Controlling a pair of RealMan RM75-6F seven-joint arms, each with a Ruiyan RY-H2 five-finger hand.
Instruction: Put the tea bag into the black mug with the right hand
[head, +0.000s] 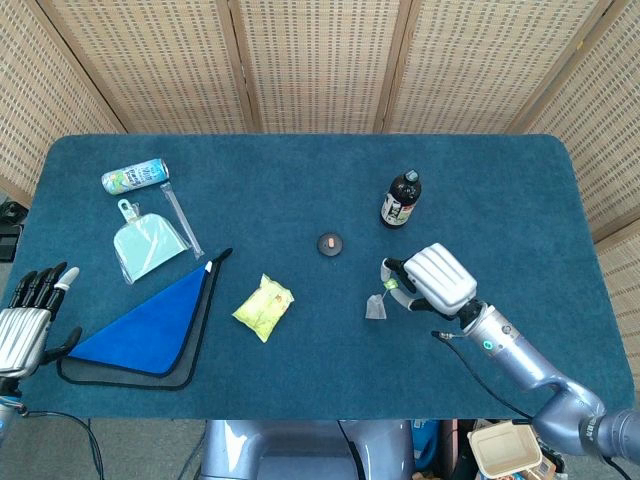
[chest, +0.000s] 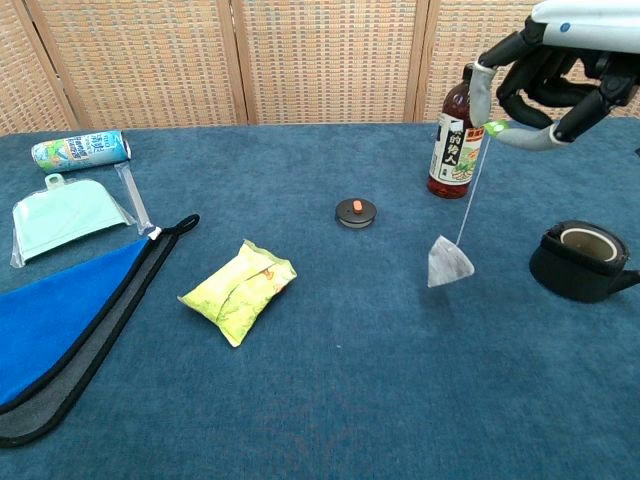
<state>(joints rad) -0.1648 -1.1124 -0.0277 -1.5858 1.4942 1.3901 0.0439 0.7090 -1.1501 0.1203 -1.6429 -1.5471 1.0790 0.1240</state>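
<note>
Blue-carpeted table (chest: 330, 400) — right hand (chest: 545, 80) pinches tag, tea bag (chest: 449, 264) dangling by string so it can lower into mug (chest: 580, 262); left hand (head: 25, 320) open, idle

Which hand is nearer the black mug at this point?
Right. The right hand is raised above the table just left of the black mug, dangling the tea bag by its string. The left hand sits at the table's far left edge.
</note>
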